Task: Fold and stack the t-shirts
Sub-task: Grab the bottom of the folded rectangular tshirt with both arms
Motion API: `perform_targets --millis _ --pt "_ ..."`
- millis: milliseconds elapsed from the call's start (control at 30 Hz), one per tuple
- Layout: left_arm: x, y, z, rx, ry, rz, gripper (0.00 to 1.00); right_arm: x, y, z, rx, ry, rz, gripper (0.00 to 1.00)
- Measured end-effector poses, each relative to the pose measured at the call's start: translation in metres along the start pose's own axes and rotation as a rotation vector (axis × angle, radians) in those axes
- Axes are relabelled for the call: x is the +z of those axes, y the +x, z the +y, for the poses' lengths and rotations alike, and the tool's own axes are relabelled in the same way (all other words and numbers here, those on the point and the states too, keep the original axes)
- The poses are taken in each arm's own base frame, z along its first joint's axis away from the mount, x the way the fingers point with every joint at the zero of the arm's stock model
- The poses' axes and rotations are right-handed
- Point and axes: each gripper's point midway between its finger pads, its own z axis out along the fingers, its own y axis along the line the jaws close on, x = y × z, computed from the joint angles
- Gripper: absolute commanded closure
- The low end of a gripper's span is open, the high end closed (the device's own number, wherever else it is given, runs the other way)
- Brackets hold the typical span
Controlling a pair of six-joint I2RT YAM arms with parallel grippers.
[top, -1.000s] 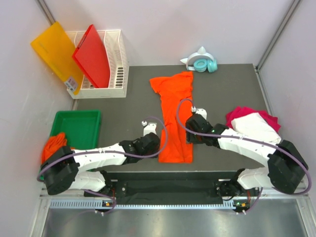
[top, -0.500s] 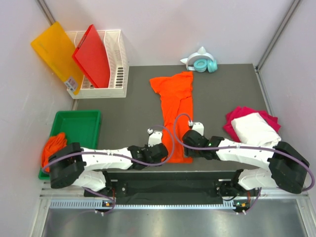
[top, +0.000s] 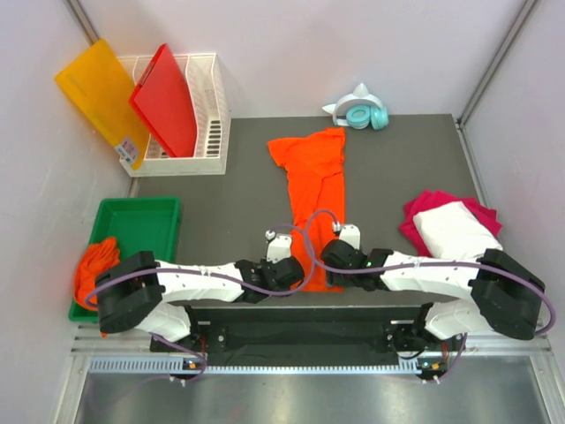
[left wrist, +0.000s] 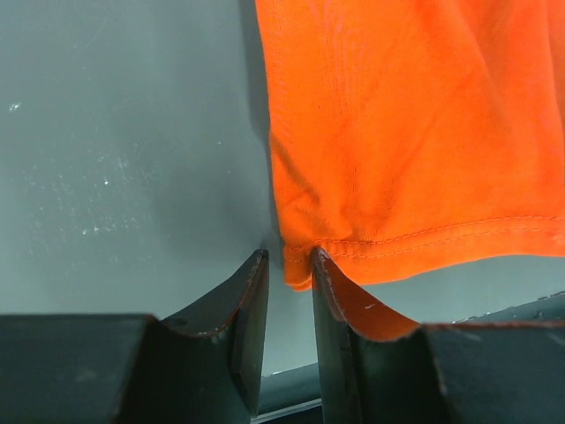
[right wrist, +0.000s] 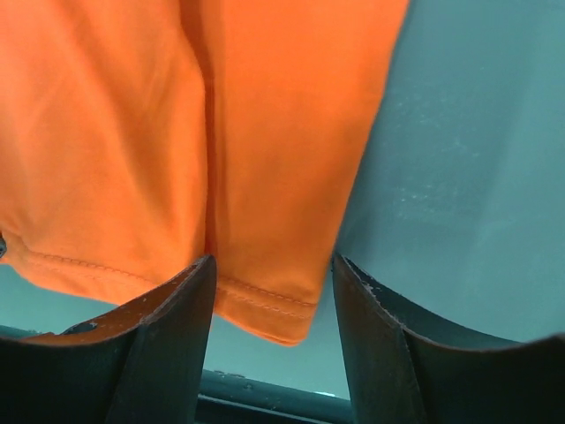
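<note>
While the orange shirt (top: 309,190) lies folded lengthwise on the table (top: 415,159), collar far and hem at the near edge, both grippers sit at the hem corners. The left gripper (left wrist: 290,265) has its jaws narrowly apart with the left corner just inside the gap, not visibly clamped. The right gripper (right wrist: 274,274) is spread wide, straddling the right corner. Likely faults: the left jaws close on the corner's tip alone, so the cloth slips out on lifting. Either gripper may catch only the upper layer, opening the lengthwise fold. Unequal grips would skew the next fold.
</note>
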Motion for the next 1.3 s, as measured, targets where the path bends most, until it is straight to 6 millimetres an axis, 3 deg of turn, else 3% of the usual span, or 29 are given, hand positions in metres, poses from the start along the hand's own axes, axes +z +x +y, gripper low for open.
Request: perform_targets --millis 567,800,1100,1300 --pt "0.0 0.0 -0.002 -0.02 0.002 -0.004 0.7 -0.003 0.009 0.01 0.053 -0.036 -0.054 0.55" --pt "-0.002 -0.003 -0.002 -0.023 -0.011 -0.008 0.68 -0.008 0.014 0.007 0.085 -0.047 -0.052 0.48" --pt "-0.013 -0.03 -0.017 -0.049 0.007 -0.074 0.66 -0.018 0.027 -0.012 0.079 0.002 -0.013 0.48" --pt "-0.012 -0.029 -0.016 -0.048 -0.001 -0.068 0.66 -0.019 0.029 -0.015 0.081 0.002 -0.014 0.48"
